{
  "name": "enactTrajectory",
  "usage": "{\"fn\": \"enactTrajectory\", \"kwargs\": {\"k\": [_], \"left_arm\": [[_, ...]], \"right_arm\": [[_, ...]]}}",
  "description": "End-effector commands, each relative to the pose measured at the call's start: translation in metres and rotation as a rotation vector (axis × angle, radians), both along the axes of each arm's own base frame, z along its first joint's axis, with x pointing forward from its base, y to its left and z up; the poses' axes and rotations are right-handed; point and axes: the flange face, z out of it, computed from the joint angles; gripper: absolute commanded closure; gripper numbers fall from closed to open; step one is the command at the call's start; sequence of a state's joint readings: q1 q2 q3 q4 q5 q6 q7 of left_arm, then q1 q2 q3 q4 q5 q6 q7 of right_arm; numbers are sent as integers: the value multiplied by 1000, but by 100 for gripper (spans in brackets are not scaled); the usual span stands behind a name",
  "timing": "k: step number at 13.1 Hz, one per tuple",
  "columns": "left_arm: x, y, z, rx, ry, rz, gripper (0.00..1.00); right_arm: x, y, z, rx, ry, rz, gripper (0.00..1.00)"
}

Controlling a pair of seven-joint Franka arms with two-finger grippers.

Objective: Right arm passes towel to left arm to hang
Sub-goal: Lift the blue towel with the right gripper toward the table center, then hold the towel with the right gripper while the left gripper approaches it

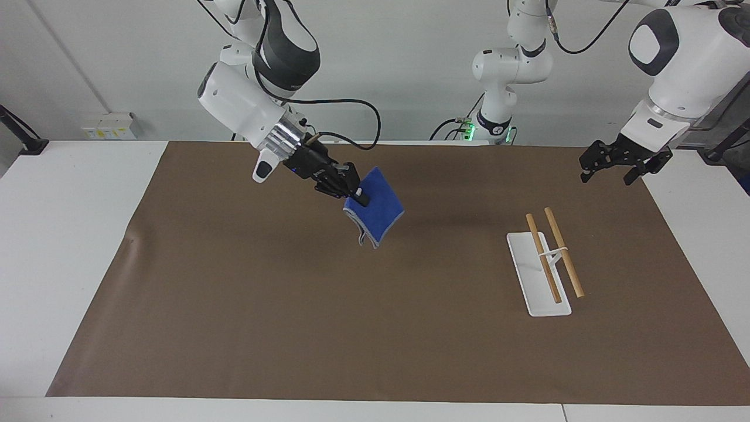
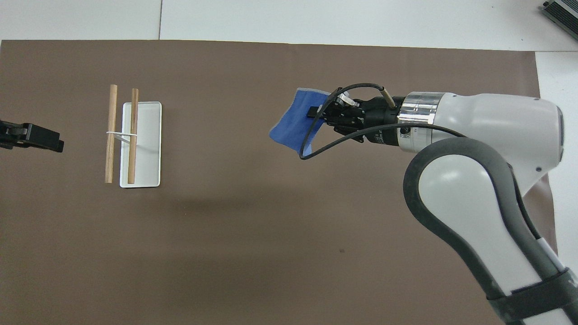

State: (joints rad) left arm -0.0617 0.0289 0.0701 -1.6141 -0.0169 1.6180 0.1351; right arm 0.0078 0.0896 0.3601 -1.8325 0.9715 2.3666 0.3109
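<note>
My right gripper (image 1: 356,198) is shut on the blue towel (image 1: 376,215) and holds it in the air over the middle of the brown mat; the towel hangs from one edge. It also shows in the overhead view (image 2: 295,122), with the right gripper (image 2: 316,112) on it. My left gripper (image 1: 616,162) hangs in the air over the mat's edge at the left arm's end and holds nothing; only its tip shows in the overhead view (image 2: 56,145). The left arm waits.
A white rack (image 1: 530,281) with two wooden rods (image 1: 562,252) stands on the brown mat (image 1: 351,328) toward the left arm's end. It shows in the overhead view (image 2: 146,144) too. A loose black cable loops from the right wrist.
</note>
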Motion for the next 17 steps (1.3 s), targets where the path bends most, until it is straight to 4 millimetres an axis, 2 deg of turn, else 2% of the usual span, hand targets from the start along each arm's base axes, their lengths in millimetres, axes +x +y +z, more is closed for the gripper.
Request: {"fn": "enactTrajectory", "kwargs": {"k": [1,4,5,10,11,13,17], "left_arm": [[-8,-5,1,-9,-9,7,0],[-9,-25,4,-10,-17,-35,0],[-12,-31,11,-11,-29,-46,0],[-22,-56,13,-61,-22,-76,0],[-22,-60,14,-98,-24,-35,0],[-18,-67,17,-161,-37,216,0],[-12,-92,3,-264,-132,546,0]], "right_arm": [[-10,30,5,92,8,-90,100],[-16,44,6,134,34,-104,100],[-21,52,6,135,42,-91,100],[-25,56,8,138,59,-74,100],[-25,56,8,139,62,-74,100],[-25,55,8,141,65,-77,100],[-25,55,10,142,67,-79,100]]}}
